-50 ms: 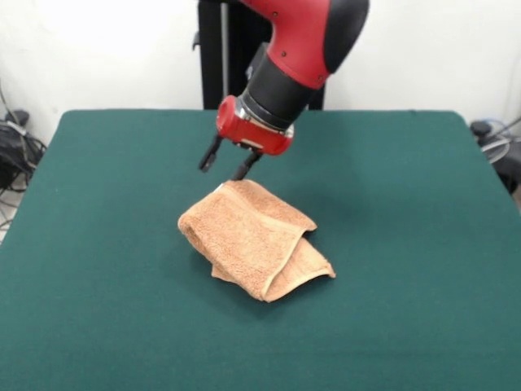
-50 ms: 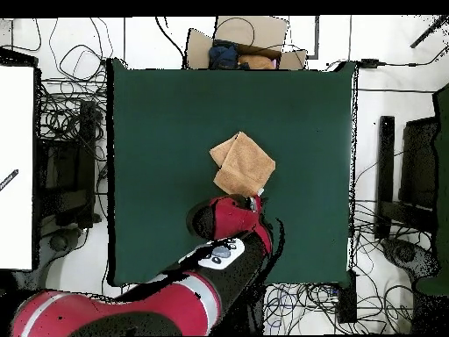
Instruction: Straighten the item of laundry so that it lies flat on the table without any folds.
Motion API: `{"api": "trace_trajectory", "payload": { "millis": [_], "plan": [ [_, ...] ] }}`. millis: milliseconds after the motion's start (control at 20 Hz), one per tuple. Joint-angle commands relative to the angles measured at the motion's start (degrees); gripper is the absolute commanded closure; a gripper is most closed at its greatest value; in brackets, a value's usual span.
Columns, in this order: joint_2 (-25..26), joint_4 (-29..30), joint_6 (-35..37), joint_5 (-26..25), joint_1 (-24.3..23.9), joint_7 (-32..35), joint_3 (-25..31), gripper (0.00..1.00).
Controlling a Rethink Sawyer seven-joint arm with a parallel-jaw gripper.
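The item of laundry (image 1: 252,236) is a peach-orange terry towel, folded over into a thick bundle near the middle of the dark green table (image 1: 407,244). Its lower layer sticks out at the front right of the bundle. From above, the towel (image 2: 243,163) shows as two overlapping squarish layers. My gripper (image 1: 226,163) hangs just above the towel's far corner, tilted, with its two black fingers (image 1: 210,155) apart and nothing between them. In the overhead view the red wrist (image 2: 232,218) covers the fingers.
Cables lie beyond the table's left and right edges (image 1: 12,147). A cardboard box (image 2: 245,44) with cloth items sits past the table's far side in the overhead view. Black stands flank the table (image 2: 386,175).
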Motion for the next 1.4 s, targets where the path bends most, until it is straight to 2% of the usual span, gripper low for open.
{"api": "trace_trajectory", "payload": {
  "millis": [50, 350, 650, 950, 1400],
  "plan": [
    [2.6, 2.0, -2.9, 3.9, 0.0, 16.9, 9.6, 0.00],
    [0.3, 3.3, -1.3, 3.2, -1.6, 15.4, 11.4, 0.00],
    [-0.7, 3.8, 0.2, 3.7, -0.7, 15.6, 10.8, 0.00],
    [-3.7, 5.4, 3.4, 3.6, -0.7, 15.1, 11.2, 0.00],
    [-4.2, 5.5, 6.3, 6.3, 3.0, 16.6, 9.3, 0.00]
  ]
}}
